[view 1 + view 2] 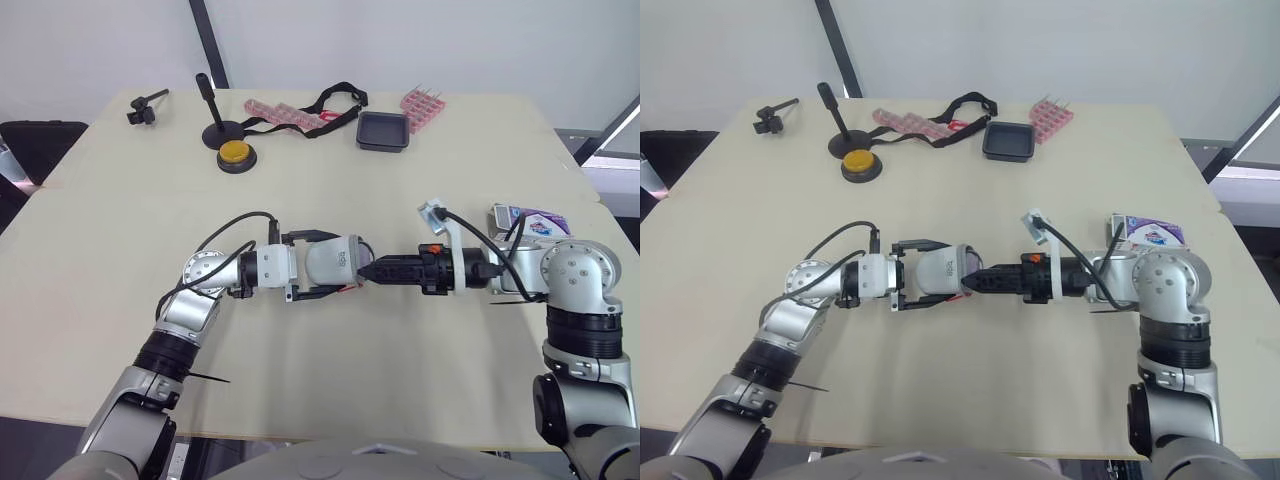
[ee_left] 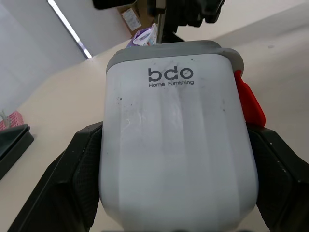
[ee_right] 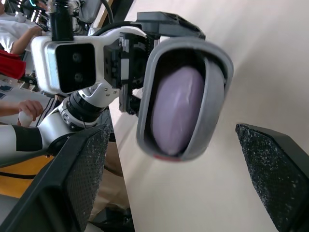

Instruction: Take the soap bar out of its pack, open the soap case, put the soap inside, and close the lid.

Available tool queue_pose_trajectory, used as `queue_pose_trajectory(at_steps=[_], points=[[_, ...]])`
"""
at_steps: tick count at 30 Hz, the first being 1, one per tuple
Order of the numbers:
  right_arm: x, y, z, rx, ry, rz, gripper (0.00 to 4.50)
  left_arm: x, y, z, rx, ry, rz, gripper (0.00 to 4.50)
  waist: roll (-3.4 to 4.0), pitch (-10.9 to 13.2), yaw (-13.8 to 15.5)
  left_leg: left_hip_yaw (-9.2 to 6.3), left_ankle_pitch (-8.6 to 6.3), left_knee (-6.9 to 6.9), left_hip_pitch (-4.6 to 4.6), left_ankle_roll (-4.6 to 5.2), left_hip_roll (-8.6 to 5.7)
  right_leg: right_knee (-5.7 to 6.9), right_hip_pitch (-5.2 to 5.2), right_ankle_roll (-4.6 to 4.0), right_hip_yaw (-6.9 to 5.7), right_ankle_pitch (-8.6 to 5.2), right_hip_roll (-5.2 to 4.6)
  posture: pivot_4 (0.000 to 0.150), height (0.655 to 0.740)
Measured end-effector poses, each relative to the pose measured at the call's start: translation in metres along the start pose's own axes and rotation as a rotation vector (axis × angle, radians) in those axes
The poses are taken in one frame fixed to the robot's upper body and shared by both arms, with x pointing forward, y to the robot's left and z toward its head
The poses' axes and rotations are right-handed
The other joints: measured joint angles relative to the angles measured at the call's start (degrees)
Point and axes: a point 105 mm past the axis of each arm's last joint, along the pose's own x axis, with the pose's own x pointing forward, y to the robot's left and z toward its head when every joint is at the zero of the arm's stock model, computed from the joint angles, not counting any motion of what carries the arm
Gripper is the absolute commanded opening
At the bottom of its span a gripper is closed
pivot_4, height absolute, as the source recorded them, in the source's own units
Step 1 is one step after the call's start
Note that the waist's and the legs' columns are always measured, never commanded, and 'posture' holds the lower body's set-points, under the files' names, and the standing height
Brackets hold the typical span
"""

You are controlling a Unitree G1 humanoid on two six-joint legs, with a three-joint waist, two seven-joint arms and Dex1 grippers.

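Head views: you will find the left gripper (image 1: pixel 312 265) over the middle of the table (image 1: pixel 120 260), its two black fingers clamped on the sides of the soap case (image 1: pixel 338 260), which lies level with its mouth towards the right arm. The right gripper (image 1: pixel 372 271) points straight at that mouth and ends just beside it; whether it touches cannot be told from here. The purple-and-white soap pack (image 1: pixel 530 220) lies on the table close by the right arm. Along the far edge, well apart from the work, note a black tray (image 1: pixel 383 131) and a yellow button (image 1: pixel 236 155). Left wrist view: the case, marked "bdo Home Furnishing", sits pinched between the fingers (image 2: pixel 72 179), with a red tab (image 2: pixel 248 104) on one side. Right wrist view: the right fingers (image 3: pixel 72 183) stand spread wide, holding nothing. Ahead of them the case's grey-rimmed mouth is open and the lavender soap bar (image 3: pixel 176 108) lies inside. A person's hand (image 3: pixel 29 108) shows in the background.
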Motion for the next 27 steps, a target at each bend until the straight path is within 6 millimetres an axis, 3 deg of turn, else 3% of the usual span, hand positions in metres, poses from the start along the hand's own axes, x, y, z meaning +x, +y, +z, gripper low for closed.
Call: queue_pose_trajectory(at_steps=[9,27], points=[[0.015,0.002,-0.007,0.003,0.048,0.009,4.48,0.002,-0.001,0.000,-0.005,-0.002,-0.003,3.48,0.00,0.00,-0.13,0.00,0.03,-0.06,0.02,-0.08,0.00,-0.02,0.00,0.01,0.00,0.01,0.08,0.150,0.7291],[0.020,-0.001,-0.005,0.017,0.054,0.003,4.48,0.003,0.000,0.000,-0.001,0.000,-0.005,3.48,0.00,0.00,-0.44,0.00,0.07,-0.17,0.04,-0.15,0.00,-0.04,0.00,0.02,-0.01,0.01,0.10,0.150,0.7291]])
